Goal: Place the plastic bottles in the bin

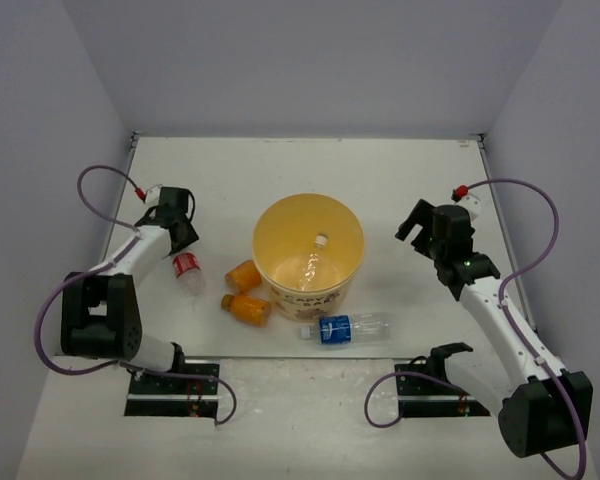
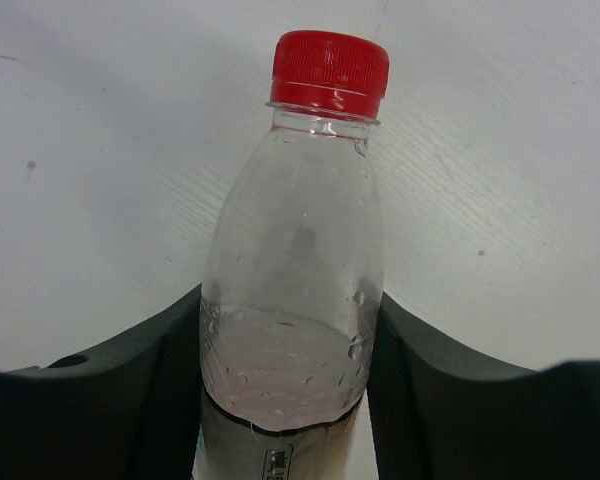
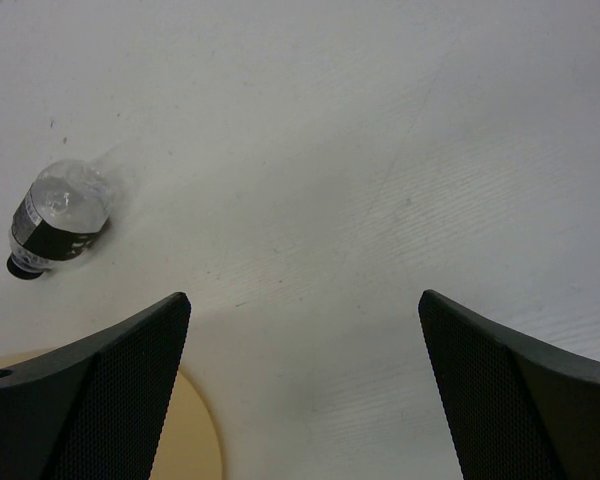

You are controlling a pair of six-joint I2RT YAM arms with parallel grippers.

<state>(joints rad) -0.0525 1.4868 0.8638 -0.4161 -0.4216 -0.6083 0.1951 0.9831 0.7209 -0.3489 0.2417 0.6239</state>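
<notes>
My left gripper is shut on the clear bottle with the red cap and label, its black fingers pressing both sides of the body, cap pointing away. The yellow-orange bin stands mid-table with a clear unlabelled bottle inside. Two short orange bottles lie at its left front, and the blue-label bottle lies in front of it. My right gripper hovers open and empty right of the bin. A clear bottle with a dark label lies at the left of the right wrist view.
Grey walls close in the white table on three sides. Purple cables loop off both arms. A curve of the bin's yellow edge shows at the bottom left of the right wrist view. Both arm bases sit at the near edge.
</notes>
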